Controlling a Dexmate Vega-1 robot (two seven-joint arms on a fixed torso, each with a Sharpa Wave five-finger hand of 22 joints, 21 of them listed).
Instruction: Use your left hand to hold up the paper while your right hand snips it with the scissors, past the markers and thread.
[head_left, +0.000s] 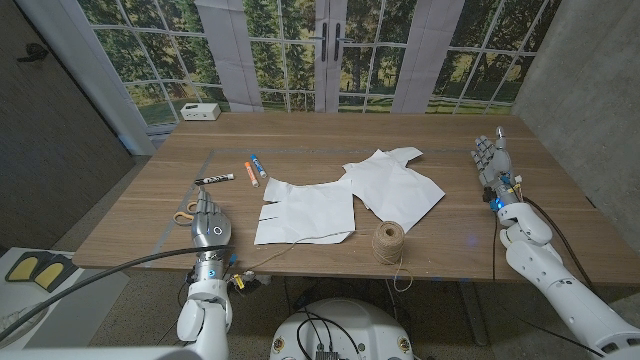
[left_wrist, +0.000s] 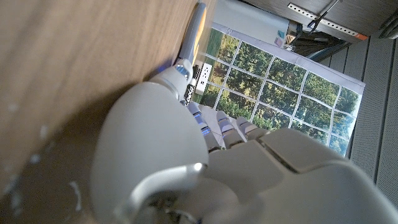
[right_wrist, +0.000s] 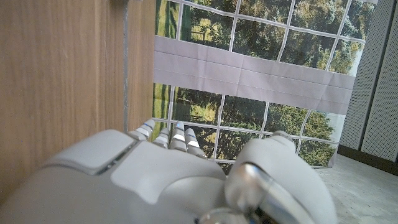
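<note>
Two sheets of paper (head_left: 345, 197) lay mid-tabletop (head_left: 150, 215), a twine spool (head_left: 389, 240) at their near edge and markers (head_left: 257, 167) beyond. My left hand (head_left: 207, 220) rested beside tan-handled scissors (head_left: 185, 213), my right hand (head_left: 490, 160) stood apart; both sets of fingers were empty and spread.

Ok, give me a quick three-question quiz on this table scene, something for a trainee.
1. True or false: the ball of twine stands nearer the front edge of the table than the markers do.
2. Which lies nearest the left hand? A the white box; B the scissors; C the ball of twine.
3. Fill in: the white paper lies in ___ sheets.

Key: 1 true; 2 B; 3 two.
</note>
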